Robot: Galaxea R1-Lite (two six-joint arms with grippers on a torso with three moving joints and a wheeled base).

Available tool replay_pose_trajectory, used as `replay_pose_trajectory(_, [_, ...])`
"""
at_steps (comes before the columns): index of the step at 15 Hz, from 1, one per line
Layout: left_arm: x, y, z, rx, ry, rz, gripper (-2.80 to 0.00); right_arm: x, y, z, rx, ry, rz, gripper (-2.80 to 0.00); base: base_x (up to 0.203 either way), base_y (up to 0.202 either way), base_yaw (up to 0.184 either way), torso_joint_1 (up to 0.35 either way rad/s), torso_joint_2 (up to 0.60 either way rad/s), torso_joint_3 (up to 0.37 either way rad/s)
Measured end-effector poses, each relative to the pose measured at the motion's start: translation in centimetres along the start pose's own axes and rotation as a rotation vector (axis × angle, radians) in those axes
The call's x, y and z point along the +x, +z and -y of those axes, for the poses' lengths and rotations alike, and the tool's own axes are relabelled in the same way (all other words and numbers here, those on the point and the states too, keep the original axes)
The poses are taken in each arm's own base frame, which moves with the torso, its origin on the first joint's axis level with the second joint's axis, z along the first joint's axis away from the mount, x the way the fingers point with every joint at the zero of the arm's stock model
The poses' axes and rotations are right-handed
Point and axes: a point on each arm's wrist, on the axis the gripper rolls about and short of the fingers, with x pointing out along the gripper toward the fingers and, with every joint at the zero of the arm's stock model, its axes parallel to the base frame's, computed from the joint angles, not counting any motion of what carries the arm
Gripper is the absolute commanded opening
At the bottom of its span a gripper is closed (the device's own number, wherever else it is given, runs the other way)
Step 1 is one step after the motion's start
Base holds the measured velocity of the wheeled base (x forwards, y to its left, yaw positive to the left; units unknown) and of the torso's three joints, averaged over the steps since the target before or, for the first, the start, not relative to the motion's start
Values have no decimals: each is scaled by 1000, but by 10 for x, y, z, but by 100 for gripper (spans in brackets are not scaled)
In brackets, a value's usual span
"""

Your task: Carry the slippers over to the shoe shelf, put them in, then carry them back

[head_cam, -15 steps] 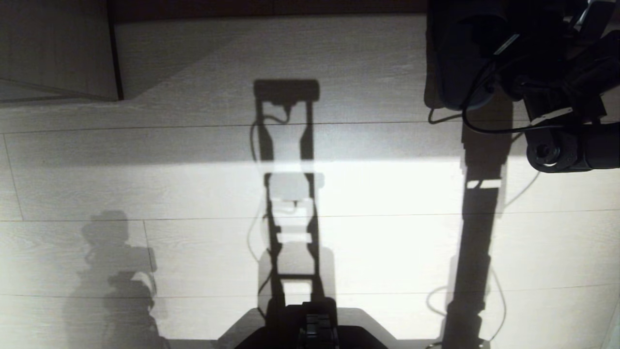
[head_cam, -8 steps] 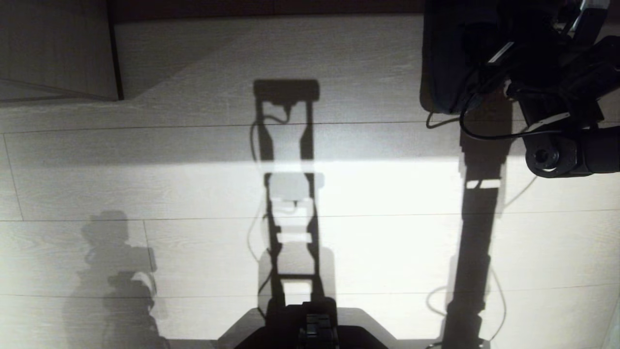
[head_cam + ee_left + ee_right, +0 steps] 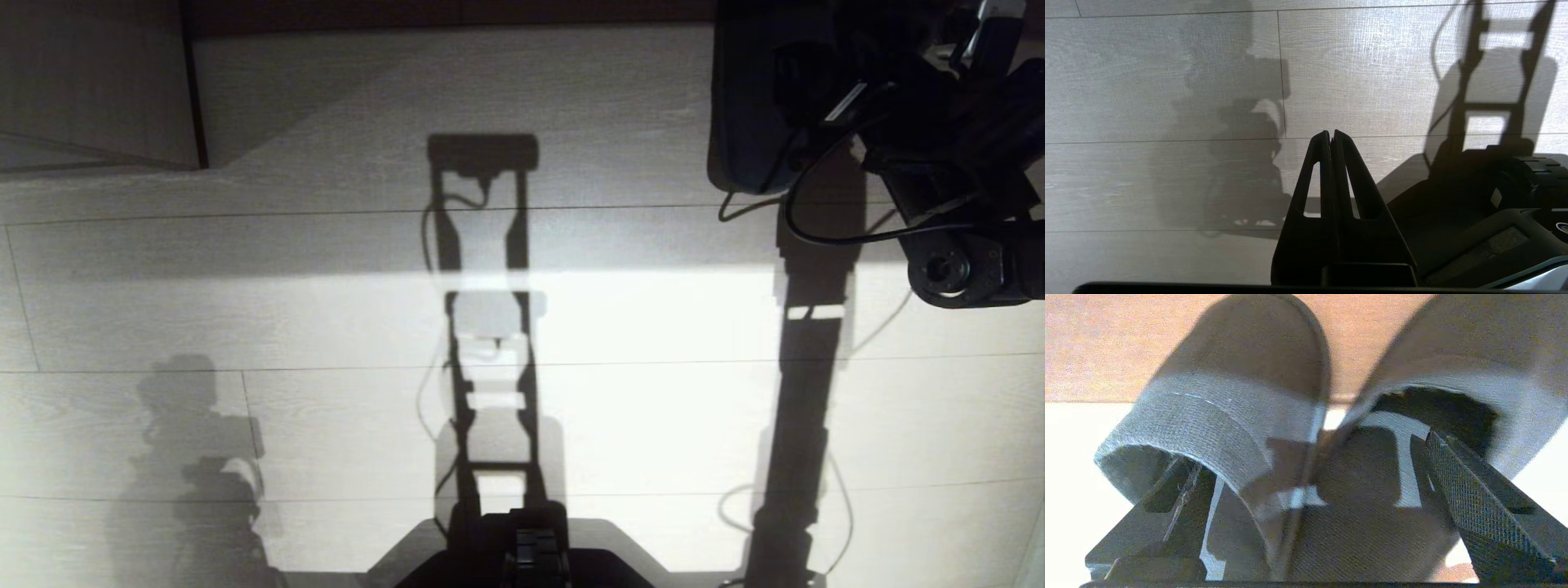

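Nearest the robot, its dark base (image 3: 522, 551) juts onto the pale plank floor (image 3: 653, 408), which is crossed by long shadows of the mast and arms. The left gripper (image 3: 1331, 136) hangs parked over bare floor beside the base, its two fingers pressed together on nothing. Farther out, toward the far right corner of the floor as the head view shows it, the right gripper (image 3: 1306, 490) reaches in among the slippers (image 3: 1237, 408); its fingers are spread wide, one finger (image 3: 1474, 498) lying inside the opening of one slipper and the other inside the opening of its neighbour, so that the touching inner walls of the pair stand between them. In the head view the slippers (image 3: 747, 106) show only as a dark mass under the right arm (image 3: 947, 163), close to the far wall; whether they rest on the floor or on the shoe shelf cannot be told. The step in hand appears to be taking or releasing the pair. To do it well, the fingers should stay level inside both openings, centred on the two adjoining walls, and close evenly so neither soft slipper slides free.
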Motion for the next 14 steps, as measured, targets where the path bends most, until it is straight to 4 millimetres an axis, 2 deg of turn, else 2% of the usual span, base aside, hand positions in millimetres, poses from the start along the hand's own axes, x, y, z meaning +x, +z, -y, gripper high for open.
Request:
replay_pose_trajectory(5, [0,0,0,0,0,0,-280,-11,15,7,-10,-17,-23,0,0,0,0,0,0,0])
replay_pose_trajectory(11, [0,0,0,0,1,0,-280,-39,42,1,-3,-5,-68,0,0,0,0,0,0,0])
replay_pose_trajectory(12, [0,0,0,0,0,0,-280,-45,48,0,-2,2,-69,-280,0,0,0,0,0,0])
replay_pose_trajectory(14, [0,0,0,0,0,0,-280,-53,60,-1,-2,18,-63,-280,0,0,0,0,0,0])
